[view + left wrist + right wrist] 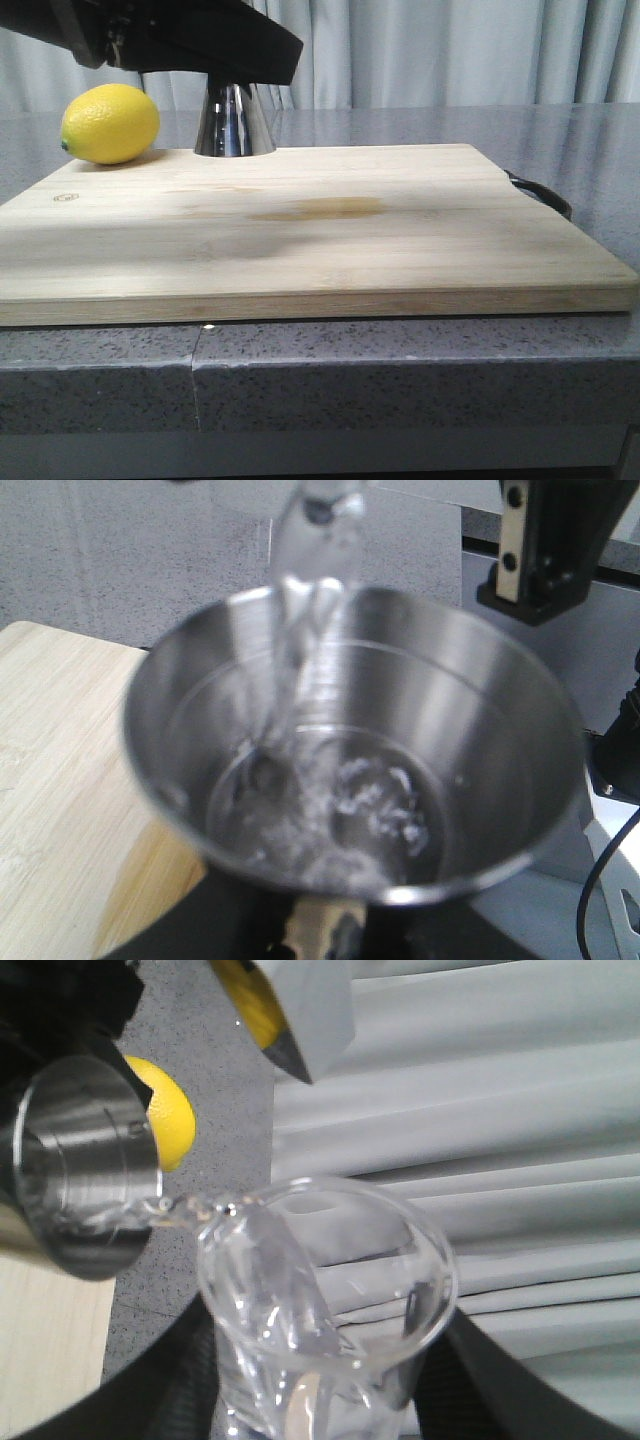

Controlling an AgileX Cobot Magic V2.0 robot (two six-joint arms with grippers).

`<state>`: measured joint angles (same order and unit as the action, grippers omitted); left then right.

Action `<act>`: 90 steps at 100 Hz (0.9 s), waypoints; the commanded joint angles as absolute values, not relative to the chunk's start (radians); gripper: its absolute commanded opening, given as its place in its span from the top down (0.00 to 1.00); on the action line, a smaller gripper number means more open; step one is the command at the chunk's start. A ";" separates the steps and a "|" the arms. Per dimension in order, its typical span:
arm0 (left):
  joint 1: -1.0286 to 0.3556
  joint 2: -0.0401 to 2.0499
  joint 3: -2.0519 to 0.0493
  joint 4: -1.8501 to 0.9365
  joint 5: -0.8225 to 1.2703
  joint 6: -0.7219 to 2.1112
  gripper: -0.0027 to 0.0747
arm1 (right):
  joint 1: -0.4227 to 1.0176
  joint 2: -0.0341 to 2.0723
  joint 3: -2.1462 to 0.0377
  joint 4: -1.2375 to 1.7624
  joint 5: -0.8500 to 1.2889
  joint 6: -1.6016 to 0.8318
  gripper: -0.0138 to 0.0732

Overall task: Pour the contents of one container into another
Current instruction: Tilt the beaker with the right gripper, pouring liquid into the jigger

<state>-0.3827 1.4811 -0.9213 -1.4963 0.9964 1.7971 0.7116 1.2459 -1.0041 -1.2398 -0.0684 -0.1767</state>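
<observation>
Arm housing [170, 40]: matte black, angular, upper left of the front view. Bracket [540, 545]: black with a cream strip and two dark screw holes, upper right. Cable [600, 880]: thin, black, lower right.

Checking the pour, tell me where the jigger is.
In the front view the jigger is held above the cutting board by my left gripper, just right of the lemon.
</observation>
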 commanded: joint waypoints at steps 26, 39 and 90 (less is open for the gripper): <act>-0.392 1.455 -0.947 -1.559 1.043 1.790 0.99 | 0.713 1.213 -1.041 -1.301 -0.097 -0.179 0.77; -0.392 1.455 -0.947 -1.559 1.043 1.790 0.99 | 0.713 1.213 -1.041 -1.314 -0.097 -0.179 0.77; -0.392 1.455 -0.947 -1.559 1.043 1.790 0.99 | 0.713 1.213 -1.041 -1.329 -0.097 -0.179 0.77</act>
<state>-0.3827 1.4811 -0.9213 -1.4893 0.9964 1.7971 0.7116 1.2459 -1.0041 -1.3254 -0.0743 -0.1767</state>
